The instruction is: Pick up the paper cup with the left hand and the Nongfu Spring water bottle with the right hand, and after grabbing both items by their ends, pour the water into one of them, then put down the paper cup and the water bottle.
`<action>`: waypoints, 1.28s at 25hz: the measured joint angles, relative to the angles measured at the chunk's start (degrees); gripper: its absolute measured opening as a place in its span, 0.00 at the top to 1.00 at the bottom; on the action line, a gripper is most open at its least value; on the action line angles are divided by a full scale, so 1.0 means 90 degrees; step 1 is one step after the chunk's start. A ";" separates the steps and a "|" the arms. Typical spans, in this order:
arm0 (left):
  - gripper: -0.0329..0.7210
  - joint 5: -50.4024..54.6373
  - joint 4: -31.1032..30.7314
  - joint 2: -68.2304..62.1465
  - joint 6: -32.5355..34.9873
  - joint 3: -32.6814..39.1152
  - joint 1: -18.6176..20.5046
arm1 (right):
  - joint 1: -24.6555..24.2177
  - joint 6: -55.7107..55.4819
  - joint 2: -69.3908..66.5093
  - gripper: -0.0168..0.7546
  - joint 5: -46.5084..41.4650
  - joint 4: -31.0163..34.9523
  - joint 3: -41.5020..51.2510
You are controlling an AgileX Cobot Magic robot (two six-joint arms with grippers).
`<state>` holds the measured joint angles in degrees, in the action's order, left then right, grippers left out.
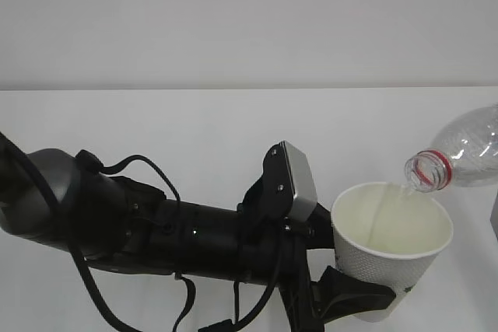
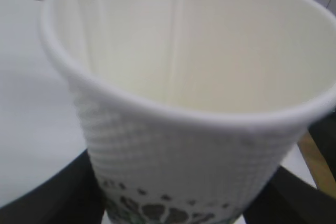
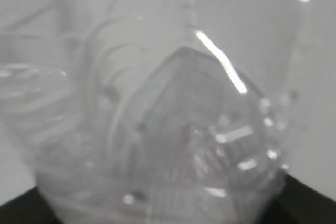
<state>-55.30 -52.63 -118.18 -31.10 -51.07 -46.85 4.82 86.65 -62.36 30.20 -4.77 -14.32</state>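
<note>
Pouring under way. Lower left to centre of exterior view: left hand [image 1: 354, 301], jaws clamped round base of paper cup [image 1: 391, 248]; dark fingers [image 2: 47, 198] flank cup wall in left wrist view. Cup at lower right, upright, mouth open. Upper right: Nongfu Spring water bottle [image 1: 459, 153] tilted, neck over cup's far rim, thin stream of water [image 1: 401, 192] entering. Right hand outside exterior view; its jaws grip bottle bottom. Risk: mouth sits right at rim, so small drift or steeper tilt spills water onto table [image 1: 156, 130].
</note>
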 joint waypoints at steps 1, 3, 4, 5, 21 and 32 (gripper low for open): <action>0.28 0.0000 0.0000 0.0000 0.0000 0.0000 0.0000 | 0.0000 0.0000 0.0000 0.35 0.0003 0.0000 0.0000; 0.28 0.0000 0.0000 0.0000 0.0000 0.0000 0.0000 | 0.0000 0.0000 0.0000 0.35 0.0014 0.0000 0.0000; 0.28 0.0000 0.0000 0.0000 0.0000 0.0000 0.0000 | 0.0000 0.0000 0.0000 0.35 0.0014 0.0000 0.0000; 0.28 0.0000 0.0000 0.0000 0.0000 0.0000 0.0000 | 0.0000 0.0000 0.0000 0.35 0.0014 0.0000 0.0000; 0.28 0.0024 0.0000 0.0000 0.0000 0.0000 0.0000 | 0.0000 0.0000 0.0000 0.35 0.0080 0.0010 0.0000; 0.28 0.0024 0.0000 0.0000 0.0000 0.0000 0.0000 | 0.0000 0.0006 0.0000 0.35 0.0080 0.0025 0.0000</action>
<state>-55.08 -52.63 -118.18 -31.10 -51.07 -46.85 4.82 86.70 -62.36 30.92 -4.55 -14.32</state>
